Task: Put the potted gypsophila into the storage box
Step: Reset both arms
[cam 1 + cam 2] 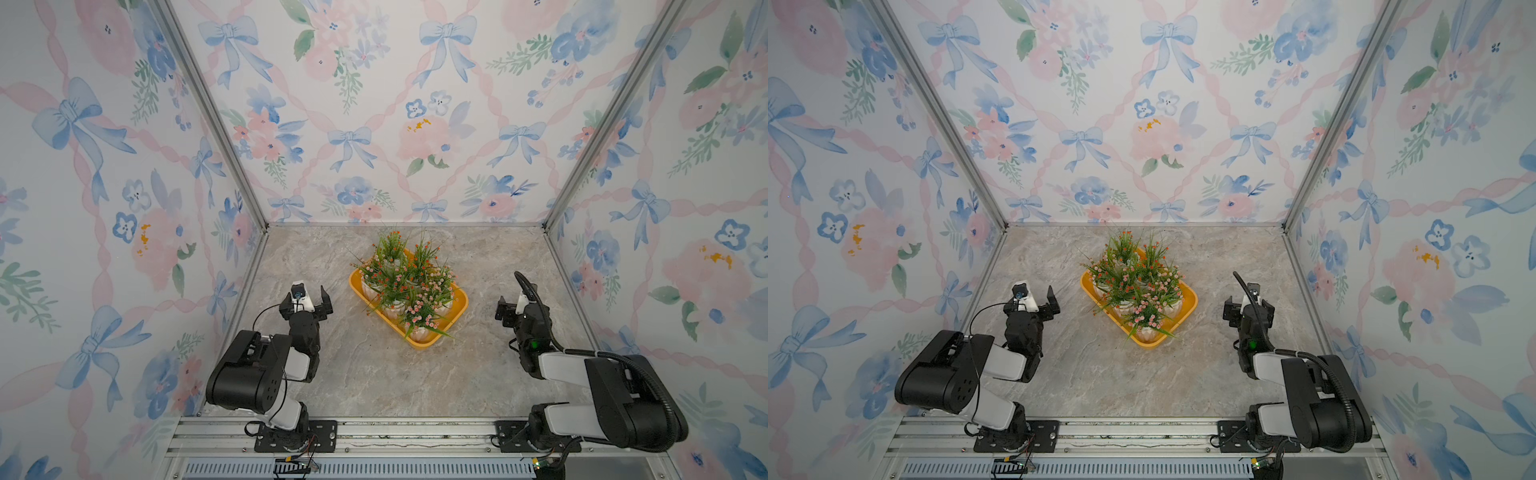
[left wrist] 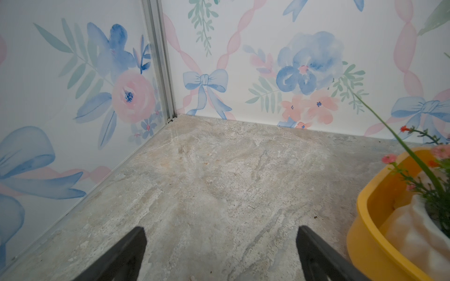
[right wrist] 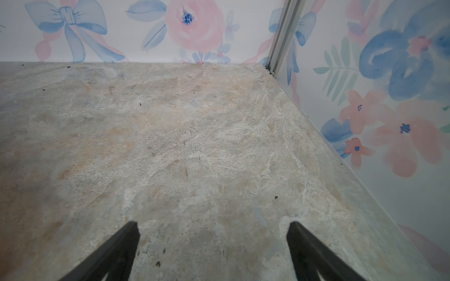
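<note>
The yellow-orange storage box (image 1: 460, 308) (image 1: 1190, 304) lies at an angle in the middle of the table. Several potted gypsophila (image 1: 409, 278) (image 1: 1138, 279) stand packed together inside it, white ribbed pots under green leaves with orange-red and pink blossoms. No pot shows on the table outside the box. My left gripper (image 1: 306, 294) (image 1: 1034, 297) hovers open to the left of the box, empty. In the left wrist view the open left gripper (image 2: 221, 230) frames bare tabletop, with the box wall (image 2: 365, 219) and one pot (image 2: 411, 233) at the edge. My right gripper (image 1: 515, 303) (image 1: 1246, 303) (image 3: 213, 225) stands open and empty, to the right of the box.
Floral wallpapered walls (image 1: 374, 124) close in the marble-patterned table (image 1: 374, 374) at the back and both sides, with metal posts (image 1: 232, 158) in the corners. Both arm bases sit on an aluminium rail (image 1: 415, 432) along the front edge.
</note>
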### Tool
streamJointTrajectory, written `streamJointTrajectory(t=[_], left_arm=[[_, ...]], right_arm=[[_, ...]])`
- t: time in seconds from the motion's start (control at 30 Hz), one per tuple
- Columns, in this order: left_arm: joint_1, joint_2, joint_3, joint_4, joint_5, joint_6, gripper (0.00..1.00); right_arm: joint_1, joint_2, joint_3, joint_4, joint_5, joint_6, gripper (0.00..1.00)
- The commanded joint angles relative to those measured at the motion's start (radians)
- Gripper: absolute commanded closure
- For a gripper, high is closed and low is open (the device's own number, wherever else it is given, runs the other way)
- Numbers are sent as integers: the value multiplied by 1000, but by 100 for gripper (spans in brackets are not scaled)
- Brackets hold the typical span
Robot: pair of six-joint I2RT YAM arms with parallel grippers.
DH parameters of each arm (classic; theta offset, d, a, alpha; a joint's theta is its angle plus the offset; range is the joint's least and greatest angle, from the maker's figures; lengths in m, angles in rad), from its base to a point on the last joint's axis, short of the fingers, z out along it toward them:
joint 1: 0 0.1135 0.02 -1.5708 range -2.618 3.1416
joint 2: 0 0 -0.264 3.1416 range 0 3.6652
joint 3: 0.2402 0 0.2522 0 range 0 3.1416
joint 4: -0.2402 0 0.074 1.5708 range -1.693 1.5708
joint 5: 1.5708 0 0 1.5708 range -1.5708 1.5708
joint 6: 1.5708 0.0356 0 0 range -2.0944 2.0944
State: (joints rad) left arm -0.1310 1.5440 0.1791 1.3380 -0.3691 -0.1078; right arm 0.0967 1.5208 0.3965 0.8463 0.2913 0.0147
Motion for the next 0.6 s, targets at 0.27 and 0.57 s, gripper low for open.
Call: streamJointTrajectory(t=[0.27,0.57], left_arm=[[-5,0,-2,19,-11,19,2],[-7,0,-2,20,-10,19,2]], right_arm=[[-20,29,-12,75,-45,4,3],[-22,29,-12,74,-44,5,3]])
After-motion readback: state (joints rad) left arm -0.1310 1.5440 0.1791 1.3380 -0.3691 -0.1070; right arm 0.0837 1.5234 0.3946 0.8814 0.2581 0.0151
